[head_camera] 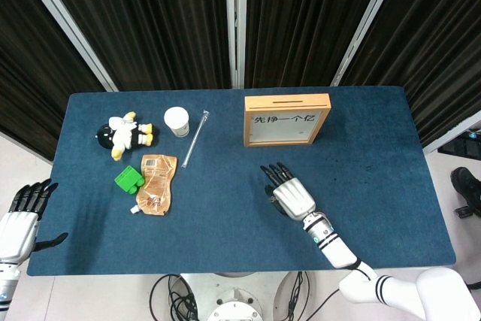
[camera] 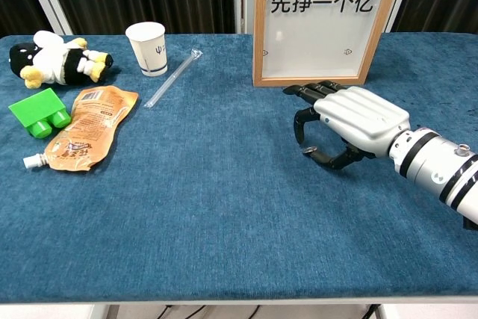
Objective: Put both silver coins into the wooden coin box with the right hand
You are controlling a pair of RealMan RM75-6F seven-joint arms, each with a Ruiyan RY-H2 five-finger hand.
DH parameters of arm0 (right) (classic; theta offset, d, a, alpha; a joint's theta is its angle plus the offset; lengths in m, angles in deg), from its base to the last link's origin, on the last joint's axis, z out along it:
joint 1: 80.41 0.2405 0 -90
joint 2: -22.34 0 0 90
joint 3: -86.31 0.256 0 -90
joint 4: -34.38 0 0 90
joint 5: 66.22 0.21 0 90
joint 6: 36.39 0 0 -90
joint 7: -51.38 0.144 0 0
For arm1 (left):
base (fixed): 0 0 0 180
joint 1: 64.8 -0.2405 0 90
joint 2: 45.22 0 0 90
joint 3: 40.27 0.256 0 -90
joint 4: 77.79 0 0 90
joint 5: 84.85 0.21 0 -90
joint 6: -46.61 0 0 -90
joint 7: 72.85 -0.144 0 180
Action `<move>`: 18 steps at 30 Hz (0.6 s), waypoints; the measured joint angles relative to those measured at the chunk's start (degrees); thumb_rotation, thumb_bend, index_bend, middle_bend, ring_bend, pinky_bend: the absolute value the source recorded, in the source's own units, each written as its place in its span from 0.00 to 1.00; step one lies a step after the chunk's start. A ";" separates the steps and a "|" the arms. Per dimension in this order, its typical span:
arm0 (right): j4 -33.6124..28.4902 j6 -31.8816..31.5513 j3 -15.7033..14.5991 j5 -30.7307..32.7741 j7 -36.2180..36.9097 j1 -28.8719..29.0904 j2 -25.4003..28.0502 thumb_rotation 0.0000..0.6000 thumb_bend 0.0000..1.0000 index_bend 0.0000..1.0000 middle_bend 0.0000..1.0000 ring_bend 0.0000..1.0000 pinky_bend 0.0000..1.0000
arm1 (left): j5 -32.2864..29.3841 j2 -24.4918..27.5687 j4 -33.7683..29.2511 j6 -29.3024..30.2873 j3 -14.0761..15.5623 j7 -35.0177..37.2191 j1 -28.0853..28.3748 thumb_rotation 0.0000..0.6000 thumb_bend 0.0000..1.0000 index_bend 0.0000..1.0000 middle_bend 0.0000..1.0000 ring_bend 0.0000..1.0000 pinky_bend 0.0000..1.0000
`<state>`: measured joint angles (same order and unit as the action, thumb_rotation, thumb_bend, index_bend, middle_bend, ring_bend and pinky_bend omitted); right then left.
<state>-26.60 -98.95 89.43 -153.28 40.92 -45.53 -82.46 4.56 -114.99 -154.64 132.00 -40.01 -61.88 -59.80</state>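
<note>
I cannot find either silver coin on the cloth. In the chest view my right hand [camera: 349,122] hovers low with thumb and forefinger curled toward each other, and a silver coin sits between them. The wooden coin box [camera: 321,20] stands upright just beyond the fingertips, its slot on the top edge running left to right in the head view. My left hand [head_camera: 21,219] hangs off the table's near left corner, fingers spread, well apart. Bare blue table [head_camera: 376,148] lies right of the box. The cup, straw and pouch lie well to the left.
</note>
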 measured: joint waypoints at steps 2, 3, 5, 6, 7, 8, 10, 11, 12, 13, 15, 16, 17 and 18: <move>0.06 -0.07 0.11 0.11 -0.02 -0.05 -0.08 1.00 0.35 0.52 0.04 0.00 0.00 | -0.02 0.05 -0.05 -0.04 0.00 -0.07 0.02 1.00 0.09 0.06 0.01 0.00 0.00; 0.07 -0.07 0.13 0.14 -0.02 -0.05 -0.11 1.00 0.35 0.52 0.04 0.00 0.00 | -0.05 0.08 -0.09 -0.08 0.01 -0.08 0.02 1.00 0.09 0.06 0.01 0.00 0.00; 0.08 -0.01 0.17 0.17 0.01 -0.02 -0.14 1.00 0.35 0.52 0.04 0.00 0.00 | -0.08 0.11 -0.12 -0.11 0.04 -0.15 0.00 1.00 0.09 0.06 0.01 0.00 0.00; 0.09 0.02 0.18 0.20 0.01 -0.01 -0.16 1.00 0.35 0.52 0.04 0.00 0.00 | -0.11 0.12 -0.13 -0.14 0.05 -0.16 -0.01 1.00 0.09 0.06 0.01 0.00 0.00; 0.14 0.04 0.20 0.23 -0.03 -0.01 -0.18 1.00 0.35 0.52 0.04 0.00 0.00 | -0.12 0.13 -0.13 -0.16 0.07 -0.17 -0.02 1.00 0.09 0.06 0.01 0.00 0.00; 0.16 0.05 0.23 0.27 -0.07 0.00 -0.20 1.00 0.35 0.53 0.04 0.00 0.00 | -0.12 0.14 -0.12 -0.17 0.08 -0.17 -0.02 1.00 0.09 0.06 0.01 0.00 0.00; 0.21 0.02 0.31 0.33 -0.17 -0.01 -0.26 1.00 0.35 0.53 0.04 0.00 0.00 | -0.12 0.14 -0.11 -0.21 0.09 -0.18 -0.01 1.00 0.09 0.06 0.01 0.00 0.00; 0.23 0.00 0.35 0.37 -0.19 -0.01 -0.28 1.00 0.35 0.54 0.04 0.00 0.00 | -0.13 0.15 -0.09 -0.24 0.10 -0.18 0.00 1.00 0.09 0.06 0.01 0.00 0.00; 0.26 -0.01 0.39 0.40 -0.20 -0.01 -0.30 1.00 0.35 0.55 0.04 0.00 0.00 | -0.12 0.15 -0.08 -0.29 0.11 -0.18 0.03 1.00 0.09 0.06 0.01 0.00 0.00; 0.30 -0.01 0.47 0.46 -0.21 0.01 -0.34 1.00 0.35 0.55 0.04 0.00 0.00 | -0.11 0.15 -0.08 -0.31 0.10 -0.19 0.06 1.00 0.09 0.06 0.01 0.00 0.00; 0.31 0.09 0.53 0.55 -0.20 0.04 -0.36 1.00 0.35 0.57 0.05 0.00 0.00 | -0.09 0.17 -0.10 -0.32 0.10 -0.25 0.08 1.00 0.09 0.06 0.01 0.00 0.00; 0.34 0.19 0.59 0.66 -0.23 0.07 -0.37 1.00 0.35 0.58 0.05 0.00 0.00 | -0.10 0.18 -0.12 -0.35 0.10 -0.29 0.09 1.00 0.09 0.06 0.01 0.00 0.00; 0.35 0.27 0.63 0.75 -0.28 0.08 -0.38 1.00 0.35 0.59 0.05 0.00 0.00 | -0.13 0.21 -0.13 -0.38 0.08 -0.29 0.11 1.00 0.09 0.06 0.01 0.00 0.00; 0.37 0.34 0.67 0.83 -0.35 0.10 -0.40 1.00 0.35 0.59 0.06 0.00 0.00 | -0.16 0.22 -0.15 -0.40 0.07 -0.28 0.12 1.00 0.09 0.06 0.01 0.00 0.00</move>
<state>-26.23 -98.61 90.10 -152.45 40.57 -45.43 -82.86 4.41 -114.77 -154.79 131.60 -39.94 -62.16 -59.68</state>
